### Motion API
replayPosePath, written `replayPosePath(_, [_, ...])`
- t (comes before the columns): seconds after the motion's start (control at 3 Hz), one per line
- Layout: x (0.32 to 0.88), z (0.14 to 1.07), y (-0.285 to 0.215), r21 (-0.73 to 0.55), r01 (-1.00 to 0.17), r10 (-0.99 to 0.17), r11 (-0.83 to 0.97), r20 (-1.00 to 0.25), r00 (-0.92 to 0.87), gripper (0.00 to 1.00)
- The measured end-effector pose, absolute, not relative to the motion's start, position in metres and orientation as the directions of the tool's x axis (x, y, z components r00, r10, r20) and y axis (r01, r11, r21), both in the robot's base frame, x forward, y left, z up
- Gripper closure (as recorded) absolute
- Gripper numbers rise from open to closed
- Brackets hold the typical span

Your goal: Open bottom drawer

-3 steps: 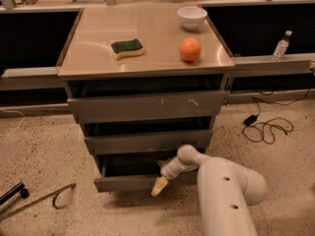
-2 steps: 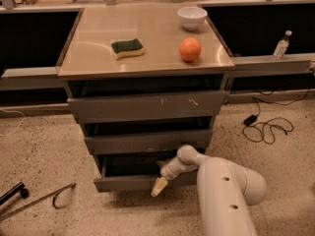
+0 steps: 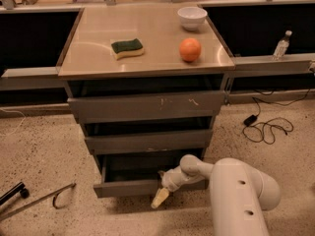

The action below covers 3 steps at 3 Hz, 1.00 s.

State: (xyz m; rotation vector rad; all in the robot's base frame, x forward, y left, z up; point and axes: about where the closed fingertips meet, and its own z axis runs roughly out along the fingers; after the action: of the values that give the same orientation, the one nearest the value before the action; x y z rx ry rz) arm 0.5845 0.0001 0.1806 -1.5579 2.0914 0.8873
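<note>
The bottom drawer (image 3: 125, 187) is a plain dull-grey metal drawer at the foot of the cabinet. It stands pulled out a little, with its dark shallow interior (image 3: 135, 167) showing behind the front. My gripper (image 3: 161, 196) is at the drawer's front, right of its middle, with a pale yellowish fingertip (image 3: 159, 198) hanging down over the front's lower edge. My white arm (image 3: 236, 195) reaches in from the lower right.
Above are a middle drawer (image 3: 147, 141) and a taller scratched top drawer (image 3: 147, 107). On the cabinet top (image 3: 93, 63) lie a green sponge (image 3: 127, 47), an orange (image 3: 189, 49) and a white bowl (image 3: 192, 17). A black cable (image 3: 266, 127) lies on the floor at right, a metal rod (image 3: 37, 200) at left.
</note>
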Motion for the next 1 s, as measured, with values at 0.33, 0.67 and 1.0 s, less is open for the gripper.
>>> replayPosePath(0.33, [0.561, 0.187, -0.003, 0.257, -0.946, -0.7, 0.196, -0.639, -0.319, 0.0])
replayPosePath(0.67, [0.536, 0.18, 0.004, 0.291, -0.941, -0.705, 0.175, -0.63, -0.326, 0.0])
replayPosePath(1.0, [0.537, 0.181, 0.004, 0.29, -0.941, -0.705, 0.176, -0.63, -0.326, 0.0])
